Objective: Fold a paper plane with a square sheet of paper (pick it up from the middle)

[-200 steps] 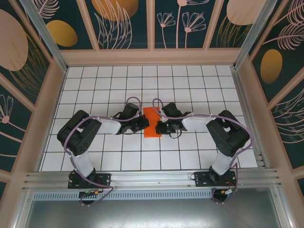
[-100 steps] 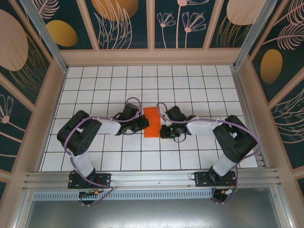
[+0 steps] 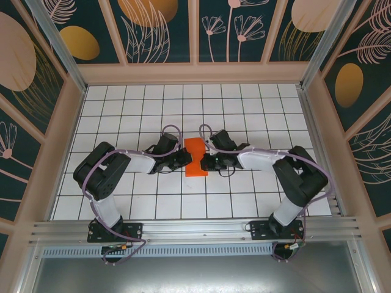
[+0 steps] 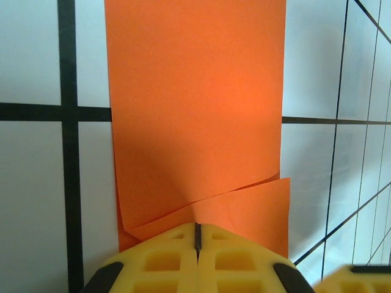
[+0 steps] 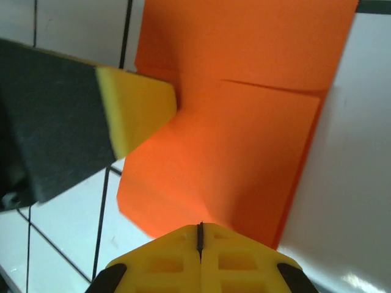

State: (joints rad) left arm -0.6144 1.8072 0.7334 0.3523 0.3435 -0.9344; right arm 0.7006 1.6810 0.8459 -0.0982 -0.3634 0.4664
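The square sheet of paper point(image 3: 195, 149), bright orange-red, lies folded into a narrow strip in the middle of the tiled table. My left gripper point(image 3: 185, 157) is shut with its tips on top of the strip. In the left wrist view the paper point(image 4: 195, 110) has a loose upper layer slanting across just in front of the shut left gripper point(image 4: 197, 227). My right gripper point(image 3: 206, 160) is shut and is over the paper. In the right wrist view the paper point(image 5: 244, 134) buckles ahead of the right gripper point(image 5: 200, 227), and the left gripper's fingertip point(image 5: 137, 110) touches the far side.
The white grid table point(image 3: 146, 104) is ringed by tall dark teal walls in beige frames point(image 3: 195, 73). An aluminium rail point(image 3: 195, 231) runs along the near edge, where both arm bases are bolted.
My right gripper drew back to the right, off the paper, then returned over it. The strip now looks narrower at its middle. The left gripper stayed put.
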